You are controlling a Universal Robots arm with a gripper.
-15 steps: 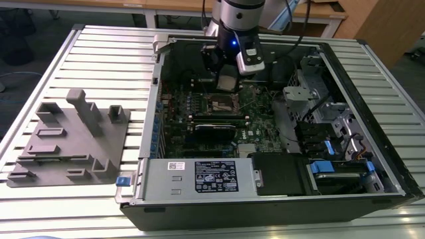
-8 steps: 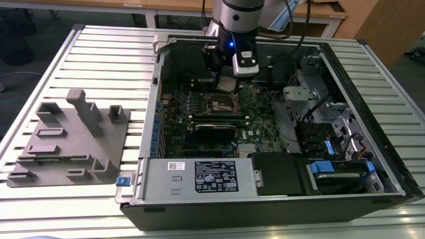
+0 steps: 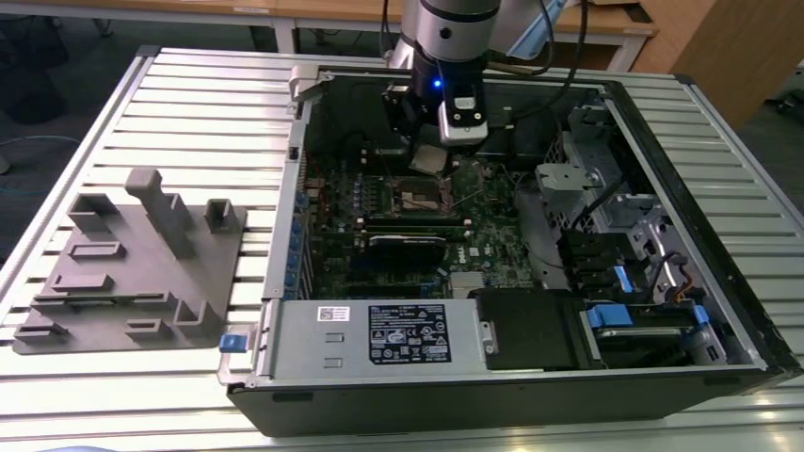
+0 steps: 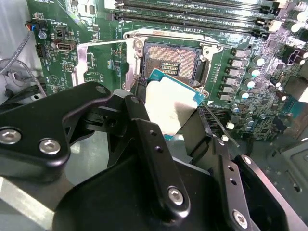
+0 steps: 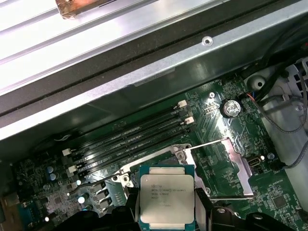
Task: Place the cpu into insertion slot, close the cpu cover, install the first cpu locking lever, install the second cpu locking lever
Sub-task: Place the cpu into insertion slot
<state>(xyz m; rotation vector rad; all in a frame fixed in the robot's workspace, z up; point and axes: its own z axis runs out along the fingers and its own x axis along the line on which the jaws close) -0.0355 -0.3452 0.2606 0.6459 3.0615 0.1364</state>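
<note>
Case (image 3: 286, 235) — an open computer tower laid on its side on the slatted table (image 3: 188, 104) — is seen to hold the motherboard (image 3: 490, 250). A power supply (image 3: 377, 334) is fitted along its near edge in the exterior view. A grey holder (image 3: 126, 264) is set on the table beside the case, toward the exterior view's left.

The gripper (image 3: 431, 155) is seen inside the case, over the far part of the board. The cpu (image 4: 171, 108) is clamped by two opposite edges between the black fingers (image 4: 144, 125). It is held tilted just above the slot (image 4: 171, 60), not seated in it. The slot's dark contact field is left bare inside its shiny rim.

The cover (image 5: 238, 166) is found open — laid flat on the board beside the slot, with green board seen through its window. A thin lever (image 4: 219, 122) is seen sticking out on the slot's opposite side. Long black memory slots (image 5: 130, 139) are set between the slot and the case wall.
</note>
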